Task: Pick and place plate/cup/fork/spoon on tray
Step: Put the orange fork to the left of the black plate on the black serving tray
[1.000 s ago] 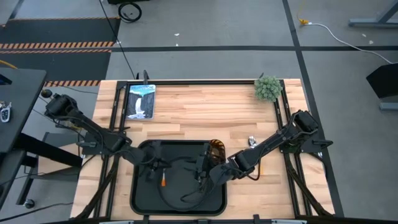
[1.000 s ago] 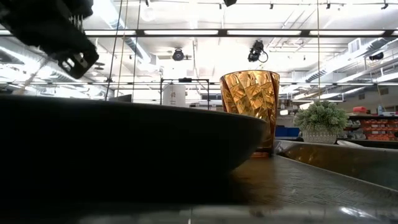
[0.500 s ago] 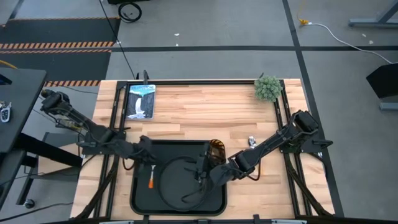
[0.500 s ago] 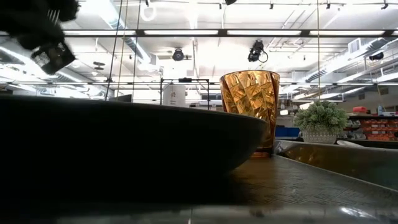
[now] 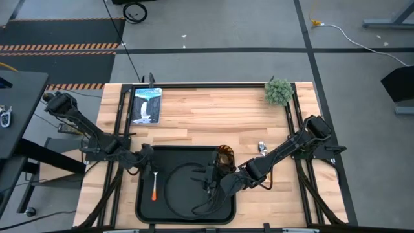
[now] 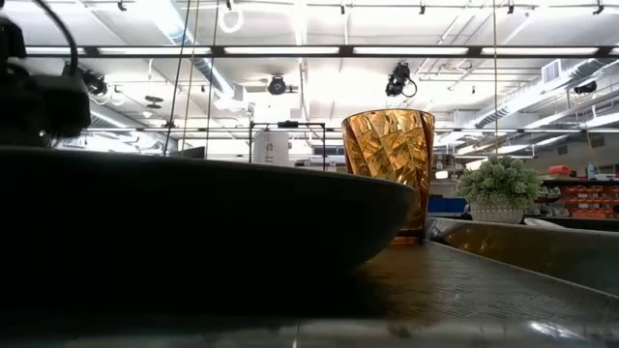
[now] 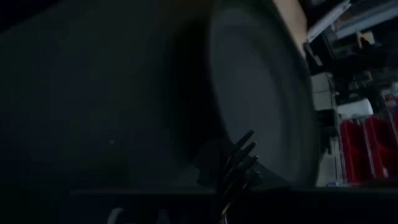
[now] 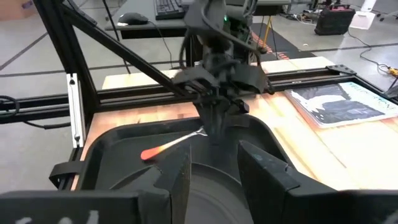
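Note:
The black tray (image 5: 140,194) lies at the table's near middle. The round black plate (image 5: 184,194) rests flat in it. The fork (image 5: 154,186), with a red-orange handle, is held by my left gripper over the tray left of the plate, tines toward the far edge; it also shows in the right wrist view (image 8: 168,147). The amber cup (image 5: 225,156) stands upright at the tray's far right corner. The spoon's bowl (image 5: 262,147) shows on the table right of the tray, its handle partly under my right arm. My left gripper (image 5: 143,159) is closed on the fork near its tines, above the tray's far left corner. My right gripper (image 8: 213,171) is open over the plate's right rim.
A picture card (image 5: 146,105) lies at the table's far left and a small potted plant (image 5: 278,91) stands at the far right. Black frame rails run along both table sides. Bare wood lies between the tray and the far edge.
My left gripper has drawn back from over the tray's left half toward the table's left and far edges. The fork was carried a little leftward in my left gripper, which still holds it. My right gripper has kept over the plate's right rim.

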